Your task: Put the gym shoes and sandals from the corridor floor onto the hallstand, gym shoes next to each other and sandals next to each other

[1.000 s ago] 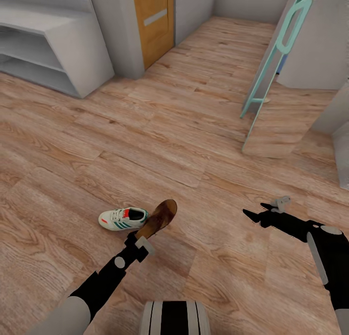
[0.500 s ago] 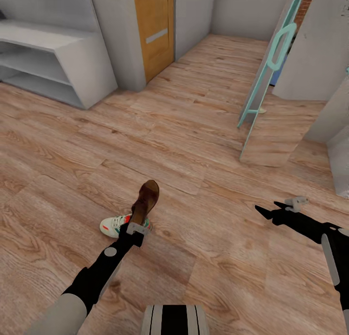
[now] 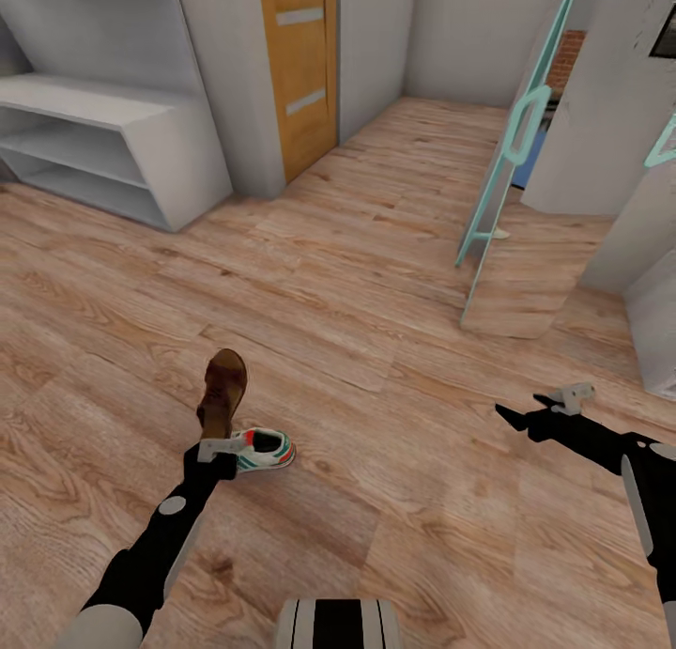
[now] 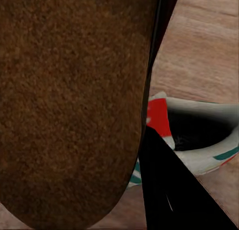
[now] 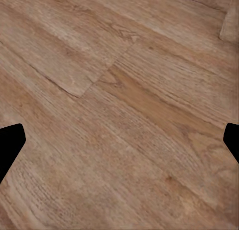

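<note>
My left gripper [image 3: 215, 440] is shut on the heel end of a dark-brown sandal [image 3: 223, 391], which is held off the corridor floor [image 3: 376, 283] with its toe pointing away from me. In the left wrist view the sandal [image 4: 69, 100] looms close beside a black finger [image 4: 169, 195]. A cream gym shoe [image 3: 263, 448] with teal stripes and a red tongue lies on the floor just right of that gripper, and the gym shoe [image 4: 204, 140] shows beneath the sandal. The light-grey hallstand [image 3: 122, 104] stands at the far left. My right gripper [image 3: 507, 412] is open over bare planks, fingertips [image 5: 10, 140] spread wide.
An orange door [image 3: 299, 57] is set in the grey wall beyond the hallstand. A teal-framed panel [image 3: 498, 179] leans at the right by white walls. Open floor lies between me and the hallstand. My base [image 3: 338, 625] shows at the bottom edge.
The left arm has swung the held sandal from the right of the gym shoe across to its left. The view has shifted, showing more of the hallstand. The right gripper has drifted slightly right.
</note>
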Controlling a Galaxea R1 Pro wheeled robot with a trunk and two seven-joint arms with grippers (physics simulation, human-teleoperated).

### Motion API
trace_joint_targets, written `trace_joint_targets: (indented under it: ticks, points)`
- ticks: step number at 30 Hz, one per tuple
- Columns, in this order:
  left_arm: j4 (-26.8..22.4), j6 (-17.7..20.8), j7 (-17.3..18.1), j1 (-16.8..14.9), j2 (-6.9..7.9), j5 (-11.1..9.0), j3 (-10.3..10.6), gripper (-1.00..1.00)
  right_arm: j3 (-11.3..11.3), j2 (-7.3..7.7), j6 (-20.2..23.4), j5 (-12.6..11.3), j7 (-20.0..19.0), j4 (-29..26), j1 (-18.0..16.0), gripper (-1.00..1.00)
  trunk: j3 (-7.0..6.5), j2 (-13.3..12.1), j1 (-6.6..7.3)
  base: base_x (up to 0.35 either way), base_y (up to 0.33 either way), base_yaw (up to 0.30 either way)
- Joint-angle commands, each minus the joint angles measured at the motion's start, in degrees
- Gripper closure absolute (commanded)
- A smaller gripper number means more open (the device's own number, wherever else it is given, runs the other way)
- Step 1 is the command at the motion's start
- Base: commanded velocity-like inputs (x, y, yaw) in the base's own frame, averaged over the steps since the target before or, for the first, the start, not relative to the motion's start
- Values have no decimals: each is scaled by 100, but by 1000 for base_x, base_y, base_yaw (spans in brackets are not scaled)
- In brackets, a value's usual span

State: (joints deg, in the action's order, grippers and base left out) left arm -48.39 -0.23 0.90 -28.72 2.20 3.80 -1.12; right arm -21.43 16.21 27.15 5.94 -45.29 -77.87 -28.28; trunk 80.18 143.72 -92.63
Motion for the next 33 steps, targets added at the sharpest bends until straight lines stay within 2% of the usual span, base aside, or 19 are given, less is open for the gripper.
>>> trace_joint_targets:
  ticks: [1,8,13,33]
  points:
    - [-104,-3,11,88,-3,63,-95,100,-9,-9,-46,78,-52,-4,-2,-100,-19,0,3,0,0,0]
    - [-576,4,-9,371,-2,89,-467,100,6,-38,-610,95,-52,-1,186,-100,-174,-10,21,0,0,0]
    - [-775,8,-11,471,-8,103,-695,100,21,-127,-776,92,-51,4,307,-100,-285,-16,34,0,0,0]
    - [-725,49,-11,490,-15,112,-741,100,-10,-120,-773,109,-50,-211,414,-100,-728,-43,86,0,0,0]
